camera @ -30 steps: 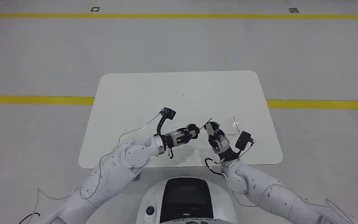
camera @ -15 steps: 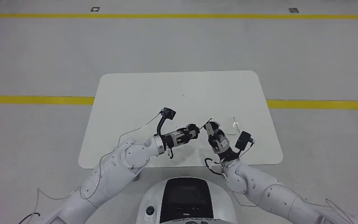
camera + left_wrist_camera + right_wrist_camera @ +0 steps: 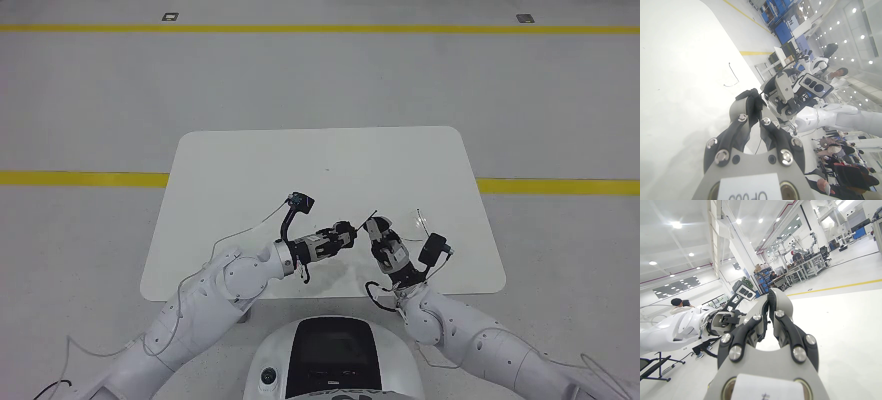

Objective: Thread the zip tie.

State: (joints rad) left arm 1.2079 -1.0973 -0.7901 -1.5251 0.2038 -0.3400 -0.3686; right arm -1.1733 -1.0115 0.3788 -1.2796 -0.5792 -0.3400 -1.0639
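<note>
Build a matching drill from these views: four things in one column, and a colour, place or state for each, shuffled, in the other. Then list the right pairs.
Things
A. zip tie
B. table
C. floor stripe
D. loose curved strand

States
1. yellow
2. lying flat on the tabletop
3. thin and black, pinched in the shut left gripper
4. white, with rounded corners

Pairs: A-3, B-4, C-1, D-2.
</note>
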